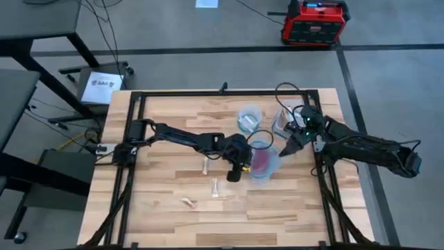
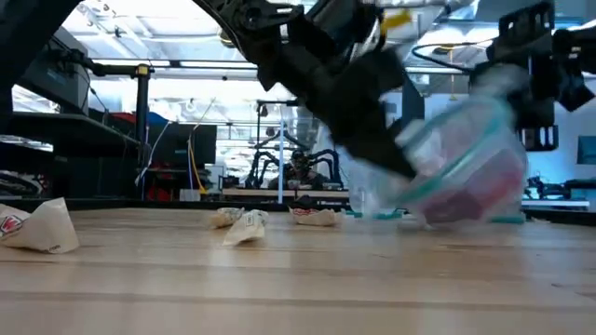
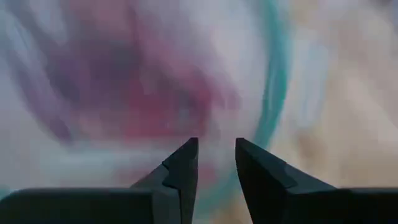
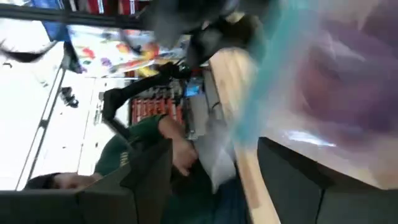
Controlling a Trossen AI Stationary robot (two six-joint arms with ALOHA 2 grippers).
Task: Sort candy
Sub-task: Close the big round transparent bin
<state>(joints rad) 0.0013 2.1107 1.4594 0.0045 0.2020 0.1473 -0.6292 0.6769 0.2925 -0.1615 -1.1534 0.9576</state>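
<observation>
A clear blue-rimmed container [image 1: 263, 161] with red and magenta candy [image 2: 494, 186] inside stands tipped at the table's middle right, its mouth turned toward my left gripper [image 1: 239, 167]. That gripper is at the mouth, fingers a narrow gap apart [image 3: 216, 152], and I see nothing between them. My right gripper [image 1: 288, 147] is at the container's raised side. Three pale wrapped candies [image 1: 206, 167] [image 1: 215, 187] [image 1: 189, 202] lie flat on the wood, left of the container and nearer the front edge. My right gripper has the container's teal rim [image 4: 261, 93] passing between its two fingers, at the rim's raised side [image 2: 517, 98]. It comes slanting down from the table's right. The container is tilted, with the candy slumped to its low side. Blur hides whether its base touches the table.
Two more clear containers [image 1: 250, 118] [image 1: 283, 123] stand toward the far edge, behind the tipped one. A black frame [image 1: 132, 132] runs round the table top. Bare wood lies at the near left. A person in a green sleeve [image 4: 134, 152] shows beyond the table.
</observation>
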